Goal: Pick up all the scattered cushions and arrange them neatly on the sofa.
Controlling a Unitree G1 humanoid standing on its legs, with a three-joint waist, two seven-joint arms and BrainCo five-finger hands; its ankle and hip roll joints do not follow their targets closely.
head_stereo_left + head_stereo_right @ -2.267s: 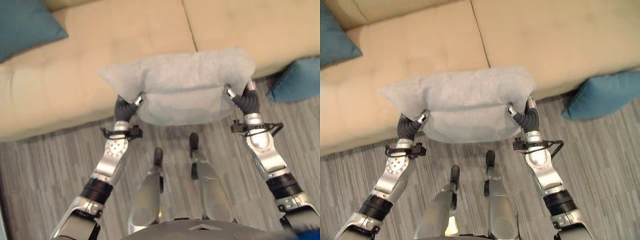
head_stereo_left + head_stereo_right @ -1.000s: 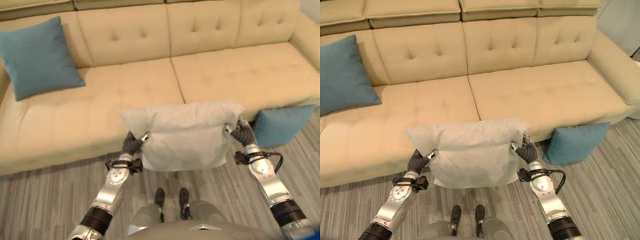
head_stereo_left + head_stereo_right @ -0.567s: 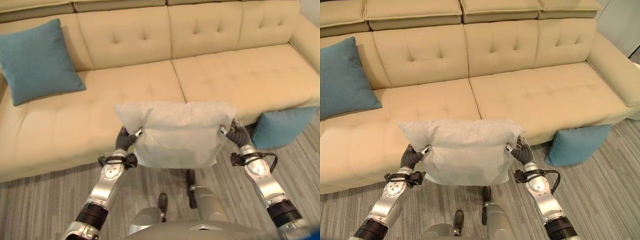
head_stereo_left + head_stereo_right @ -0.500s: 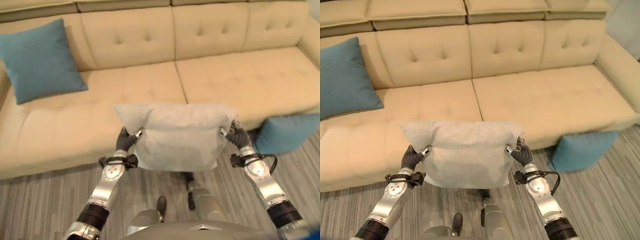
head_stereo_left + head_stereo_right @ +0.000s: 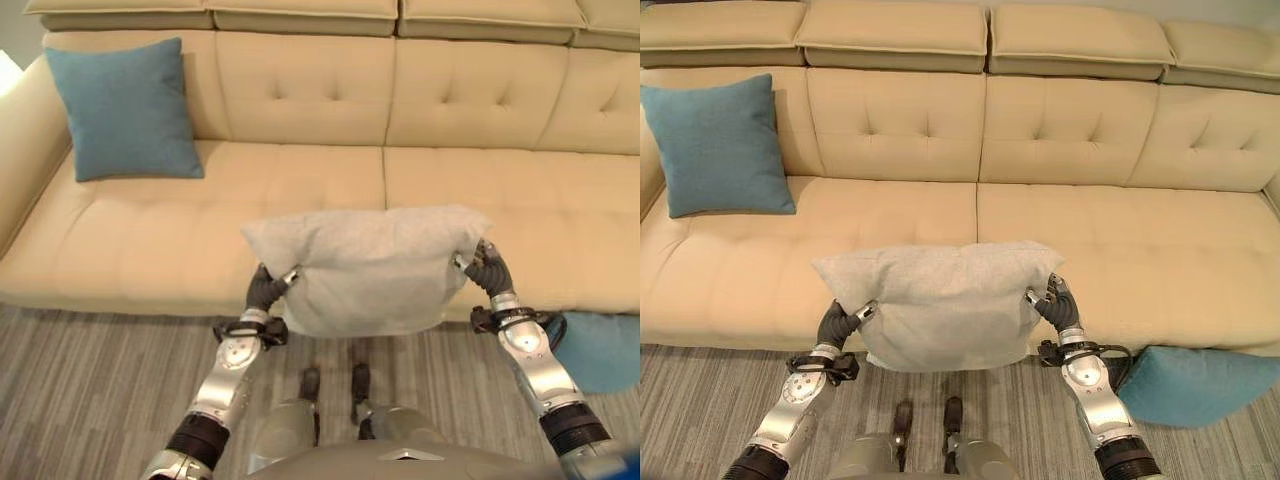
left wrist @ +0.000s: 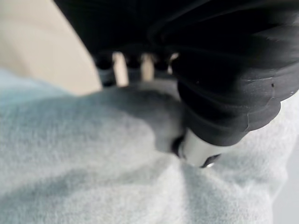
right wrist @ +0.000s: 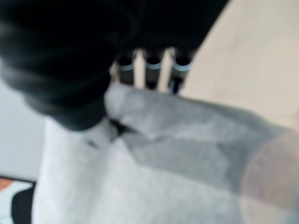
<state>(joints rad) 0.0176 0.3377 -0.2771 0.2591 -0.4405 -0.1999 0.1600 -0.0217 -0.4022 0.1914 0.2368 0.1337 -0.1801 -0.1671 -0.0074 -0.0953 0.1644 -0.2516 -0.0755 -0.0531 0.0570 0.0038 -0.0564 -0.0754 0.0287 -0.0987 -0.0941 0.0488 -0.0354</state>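
Observation:
I hold a light grey cushion [image 5: 368, 265] up in the air in front of the beige sofa [image 5: 300, 130], just before its seat edge. My left hand [image 5: 264, 291] pinches its left end, and my right hand [image 5: 486, 270] pinches its right end. In the left wrist view the fingers [image 6: 119, 67] curl over the grey fabric [image 6: 84, 154] and the thumb presses into it. The right wrist view shows the same grip on the cushion [image 7: 154, 163]. A teal cushion [image 5: 125, 110] leans upright against the sofa's back at its left end. Another teal cushion [image 5: 1195, 385] lies on the floor at the right.
The sofa's middle and right seats [image 5: 1120, 250] are bare. Grey striped floor [image 5: 90, 390] runs along the sofa's front. The sofa's left armrest [image 5: 25, 150] rises at the far left.
The camera has swung left and tilted up, so the sofa's left end and back show more fully. The grey cushion stays held between both hands at about the same height.

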